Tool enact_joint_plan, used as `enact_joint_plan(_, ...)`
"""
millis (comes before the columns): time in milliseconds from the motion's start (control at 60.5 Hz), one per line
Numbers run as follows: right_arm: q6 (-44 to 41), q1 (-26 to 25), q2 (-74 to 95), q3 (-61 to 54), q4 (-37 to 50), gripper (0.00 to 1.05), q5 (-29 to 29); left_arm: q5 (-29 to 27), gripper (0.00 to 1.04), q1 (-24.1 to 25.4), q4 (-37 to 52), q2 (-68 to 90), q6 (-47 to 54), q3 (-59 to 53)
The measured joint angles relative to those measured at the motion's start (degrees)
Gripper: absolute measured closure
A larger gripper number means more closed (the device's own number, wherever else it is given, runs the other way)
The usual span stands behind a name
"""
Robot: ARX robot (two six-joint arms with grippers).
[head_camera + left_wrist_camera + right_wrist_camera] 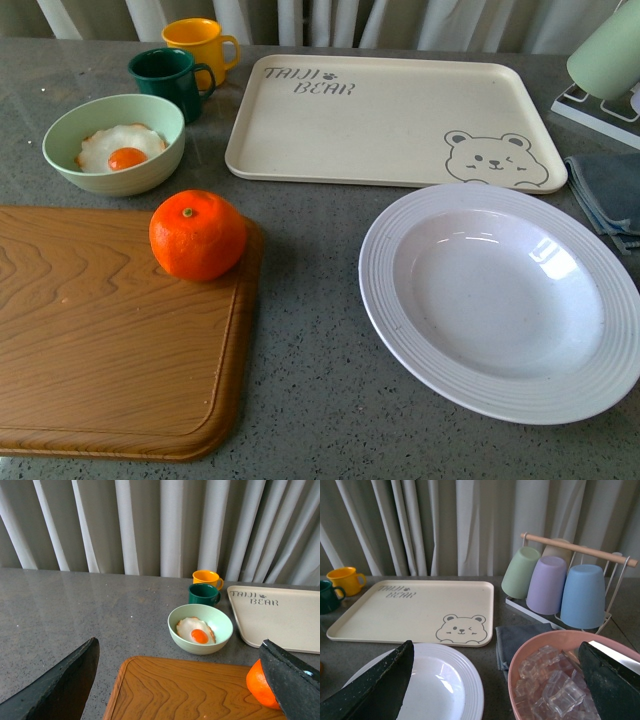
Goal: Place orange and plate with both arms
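The orange (pixel 197 234) sits on the right far corner of a wooden cutting board (pixel 100 340). In the left wrist view the orange (pixel 261 685) shows partly behind one finger. The large white ribbed plate (pixel 505 298) lies empty on the grey counter at the right; part of the plate (pixel 440 687) shows in the right wrist view. Neither arm shows in the front view. My left gripper (pixel 185 690) is open above the board, empty. My right gripper (pixel 500 690) is open and empty, between the plate and a pink bowl.
A pale green bowl with a fried egg (pixel 115 145), a green mug (pixel 168 80) and a yellow mug (pixel 200 45) stand far left. The cream bear tray (pixel 390 120) lies behind the plate. A grey cloth (pixel 605 190), cup rack (pixel 560 580) and pink bowl of ice (pixel 555 680) are at right.
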State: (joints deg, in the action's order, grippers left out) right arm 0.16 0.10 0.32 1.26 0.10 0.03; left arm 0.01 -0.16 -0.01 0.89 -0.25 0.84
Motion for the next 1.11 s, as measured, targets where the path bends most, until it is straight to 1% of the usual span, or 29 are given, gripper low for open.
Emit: enact_joint_plan(1107, 0.0, 0.0, 0.0, 0.0, 0.0, 0.09, 0.0, 0.0, 0.09, 0.0, 0.0, 0.0, 0.0, 0.0)
